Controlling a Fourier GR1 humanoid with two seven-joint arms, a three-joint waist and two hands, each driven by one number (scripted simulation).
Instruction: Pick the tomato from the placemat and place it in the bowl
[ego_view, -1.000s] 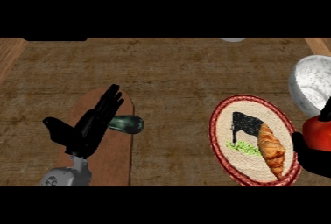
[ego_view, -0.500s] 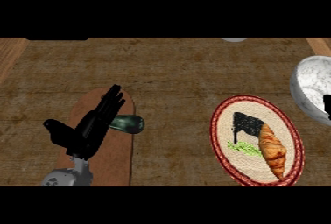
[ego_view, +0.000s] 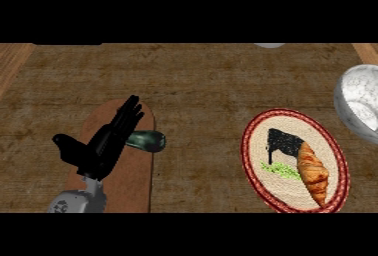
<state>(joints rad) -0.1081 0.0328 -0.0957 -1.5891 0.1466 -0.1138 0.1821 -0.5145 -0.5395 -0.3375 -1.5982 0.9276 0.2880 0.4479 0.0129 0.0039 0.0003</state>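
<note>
Now, left hand (ego_view: 103, 147) spread, fingers straight, over brown board (ego_view: 129, 175) on wooden surface (ego_view: 199, 80); dark green object (ego_view: 148, 140) just right of hand. Placemat (ego_view: 255, 165) further right carries croissant (ego_view: 314, 170); bowl (ego_view: 358, 102) beyond, at edge. Tomato not visible.
</note>
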